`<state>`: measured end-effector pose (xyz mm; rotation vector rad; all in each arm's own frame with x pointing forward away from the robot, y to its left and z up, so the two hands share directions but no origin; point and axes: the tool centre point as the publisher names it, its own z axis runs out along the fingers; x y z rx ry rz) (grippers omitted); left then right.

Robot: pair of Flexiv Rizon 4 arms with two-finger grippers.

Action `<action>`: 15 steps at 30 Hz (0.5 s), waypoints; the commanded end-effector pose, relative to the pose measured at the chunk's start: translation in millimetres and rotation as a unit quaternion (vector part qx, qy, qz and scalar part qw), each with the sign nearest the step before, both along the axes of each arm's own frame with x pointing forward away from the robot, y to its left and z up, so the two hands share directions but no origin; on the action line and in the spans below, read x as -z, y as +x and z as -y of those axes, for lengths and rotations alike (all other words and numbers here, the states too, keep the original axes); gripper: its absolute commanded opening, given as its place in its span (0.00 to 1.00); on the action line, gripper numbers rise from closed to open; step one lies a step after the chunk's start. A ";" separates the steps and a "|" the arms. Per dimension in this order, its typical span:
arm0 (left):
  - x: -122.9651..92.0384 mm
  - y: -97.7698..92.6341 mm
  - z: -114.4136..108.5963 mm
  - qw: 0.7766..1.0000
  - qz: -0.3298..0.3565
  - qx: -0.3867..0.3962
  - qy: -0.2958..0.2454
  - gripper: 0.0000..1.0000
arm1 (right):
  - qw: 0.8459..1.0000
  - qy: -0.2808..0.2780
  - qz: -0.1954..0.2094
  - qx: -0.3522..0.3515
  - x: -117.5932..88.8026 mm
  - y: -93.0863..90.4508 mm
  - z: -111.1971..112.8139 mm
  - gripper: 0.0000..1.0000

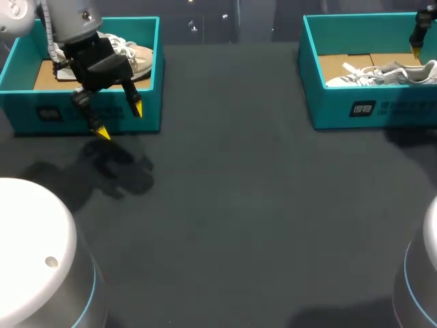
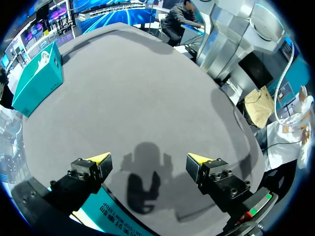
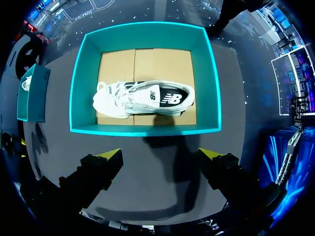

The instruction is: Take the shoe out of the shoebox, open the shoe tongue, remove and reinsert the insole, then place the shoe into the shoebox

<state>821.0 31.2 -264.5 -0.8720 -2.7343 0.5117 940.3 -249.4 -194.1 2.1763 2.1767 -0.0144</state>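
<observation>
Two teal shoeboxes stand at the back of the table. The right shoebox holds a white shoe standing upright on the cardboard floor. My right gripper hangs high above that box's near wall, open and holding nothing. In the head view only one of its fingers shows, over the same shoebox and shoe. The left shoebox holds another white shoe, partly hidden by my left arm. My left gripper is open and empty over that box's front wall.
The dark grey tabletop stretches between and in front of the boxes. The two white arm bases stand at the near corners. In the left wrist view the right shoebox shows far across the table.
</observation>
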 end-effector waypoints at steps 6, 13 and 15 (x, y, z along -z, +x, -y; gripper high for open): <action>-7.3 7.0 -4.0 1.000 0.000 0.020 0.002 1.00 | 1.000 0.000 0.003 0.000 -0.1 -3.2 0.3 1.00; -33.5 35.5 -21.0 0.996 0.036 0.074 0.021 1.00 | 1.000 0.000 0.003 0.000 -0.1 -3.2 0.3 1.00; -43.1 43.1 -28.5 0.995 0.038 0.095 0.020 1.00 | 1.000 0.000 0.003 0.000 -0.1 -3.2 0.3 1.00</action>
